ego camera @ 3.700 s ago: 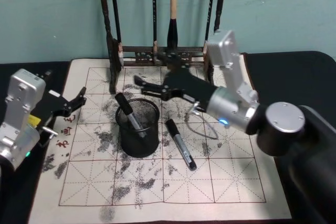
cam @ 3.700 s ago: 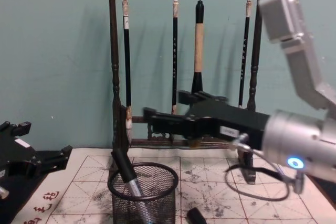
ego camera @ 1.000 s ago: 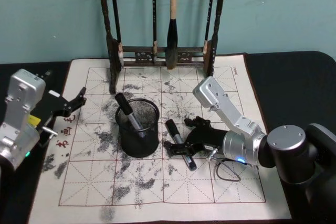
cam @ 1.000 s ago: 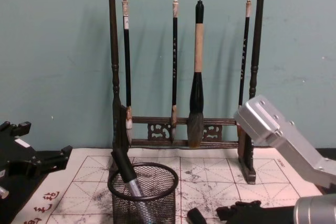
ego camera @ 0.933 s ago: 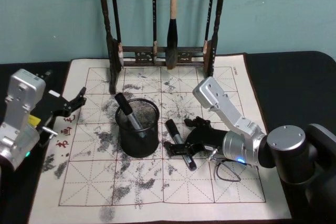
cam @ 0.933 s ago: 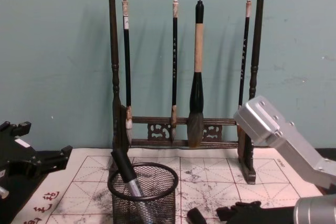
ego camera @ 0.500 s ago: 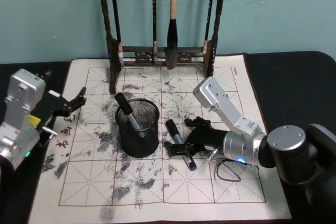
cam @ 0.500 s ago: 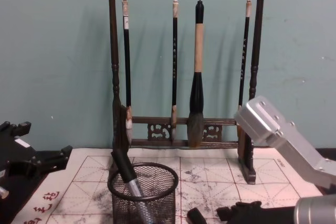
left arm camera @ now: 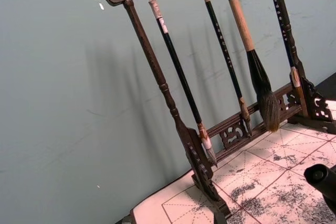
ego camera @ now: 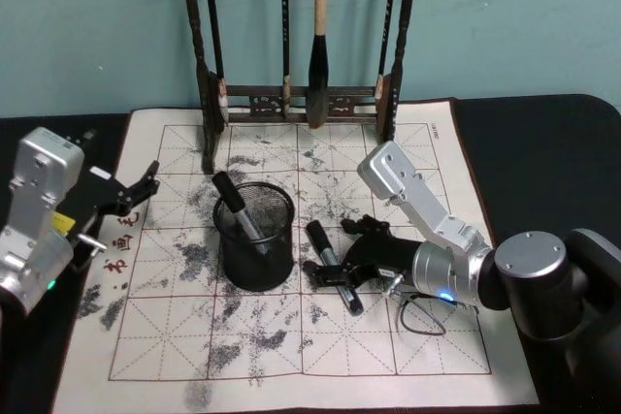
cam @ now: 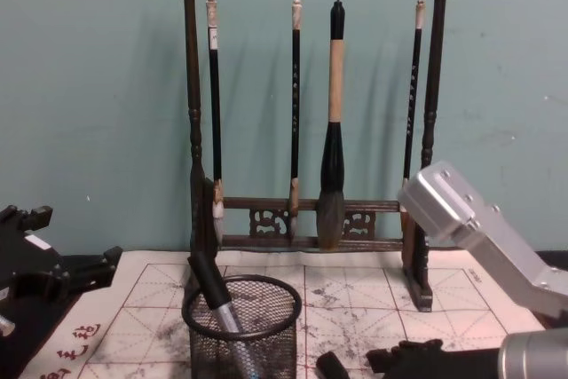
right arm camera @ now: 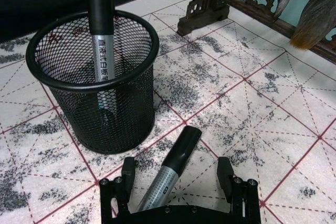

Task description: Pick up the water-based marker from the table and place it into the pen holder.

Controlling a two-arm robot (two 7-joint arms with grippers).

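Grasp pending
Right end effector (ego camera: 333,270), wide, straddled the water-based marker (ego camera: 319,242) beside the pen holder (ego camera: 254,261); a square mid-barrel pinch seemed best. Left end effector (ego camera: 122,203) idled, spread.

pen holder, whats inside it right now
One marker leans inside the pen holder, black cap sticking above the rim, grey barrel showing through the mesh. The mesh obscures its lower tip and the holder's floor.

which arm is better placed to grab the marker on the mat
Right. The right claw is open astride the grey-and-black marker beside the black wire-mesh pen holder; the left claw is parked at the white mat's left edge.
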